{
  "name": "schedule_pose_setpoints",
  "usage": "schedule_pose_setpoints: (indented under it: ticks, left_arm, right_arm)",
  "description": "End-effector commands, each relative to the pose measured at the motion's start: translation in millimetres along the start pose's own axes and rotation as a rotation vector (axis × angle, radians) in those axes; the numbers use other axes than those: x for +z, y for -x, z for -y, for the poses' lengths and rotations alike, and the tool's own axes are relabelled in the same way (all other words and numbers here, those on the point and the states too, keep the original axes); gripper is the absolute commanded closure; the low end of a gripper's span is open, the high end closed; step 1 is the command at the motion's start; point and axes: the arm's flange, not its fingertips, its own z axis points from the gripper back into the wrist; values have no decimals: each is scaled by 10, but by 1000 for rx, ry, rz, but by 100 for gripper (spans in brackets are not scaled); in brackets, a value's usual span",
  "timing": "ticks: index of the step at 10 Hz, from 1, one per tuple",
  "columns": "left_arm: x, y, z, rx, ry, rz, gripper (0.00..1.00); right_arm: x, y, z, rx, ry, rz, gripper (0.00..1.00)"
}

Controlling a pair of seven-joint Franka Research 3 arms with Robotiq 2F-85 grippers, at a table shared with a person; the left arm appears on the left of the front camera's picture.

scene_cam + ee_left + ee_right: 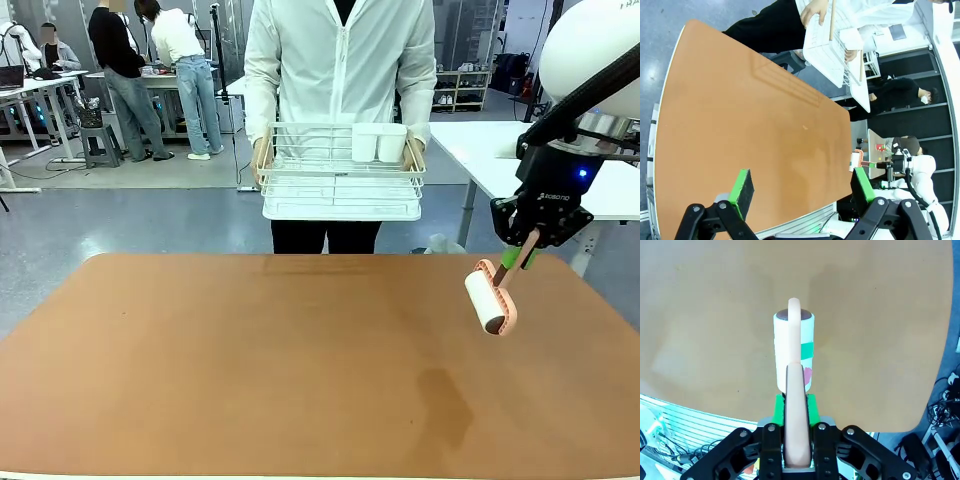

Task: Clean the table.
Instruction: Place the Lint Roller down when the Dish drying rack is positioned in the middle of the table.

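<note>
We note a white wire rack (pixel 340 180) held in both hands by the person in a white coat (pixel 340 60) at the far side; two white cups (pixel 378 142) stand in its right rear corner. The smooth matte reddish-brown tabletop (pixel 250 360) with rounded corners spans the front view, its long axis running left to right. A faint darker patch (pixel 440 400) marks its surface right of centre. Our right gripper (pixel 530 248) is clamped on the peach plastic handle of a lint roller (pixel 490 298), whose white cylindrical roll hangs above the tabletop's right side, tilted down and toward our left. Our left gripper (pixel 802 187) hangs over the tabletop with its green-padded fingers (pixel 742 186) wide apart, holding nothing.
</note>
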Motion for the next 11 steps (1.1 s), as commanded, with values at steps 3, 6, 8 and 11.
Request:
schedule_pose_setpoints:
  ticks: [3, 6, 8, 11]
  left_arm:
    - [26, 5, -3, -16, 20, 4, 0]
    - [26, 5, -3, -16, 20, 4, 0]
    - [26, 5, -3, -16, 20, 4, 0]
    - [26, 5, -3, -16, 20, 4, 0]
  right_arm:
    - [35, -26, -30, 3, 0, -4, 79]
    - [35, -26, -30, 3, 0, -4, 79]
    - [35, -26, -30, 3, 0, -4, 79]
    - [35, -26, -30, 3, 0, -4, 79]
